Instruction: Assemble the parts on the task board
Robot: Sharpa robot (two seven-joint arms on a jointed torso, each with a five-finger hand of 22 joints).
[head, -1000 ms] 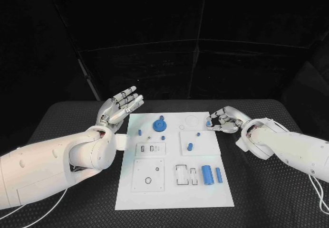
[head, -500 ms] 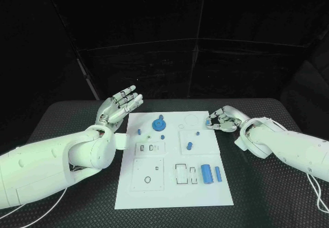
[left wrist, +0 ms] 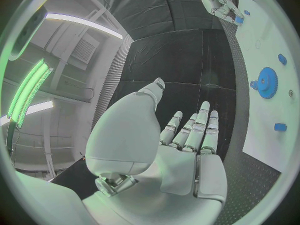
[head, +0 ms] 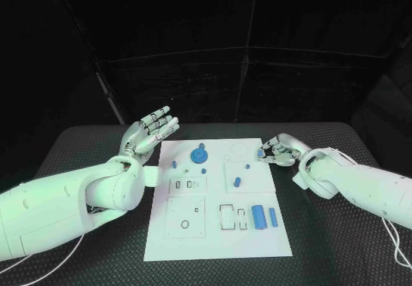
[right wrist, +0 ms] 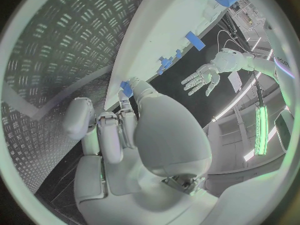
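At two o'clock off the task board (head: 219, 238), my right robot hand (head: 276, 150) pinches a small blue part (head: 260, 153); I'd lower it squarely. Left robot hand (head: 150, 131) hovers open.

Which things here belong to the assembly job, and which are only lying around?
Job:
task board
blue gear
blue cylinder
small blue part, pinched by the right hand

Not in use:
left hand, open, off the board
black table

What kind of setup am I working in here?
Likely a lab test bench: a white task board with small blue parts lies on a black table, black curtain behind.
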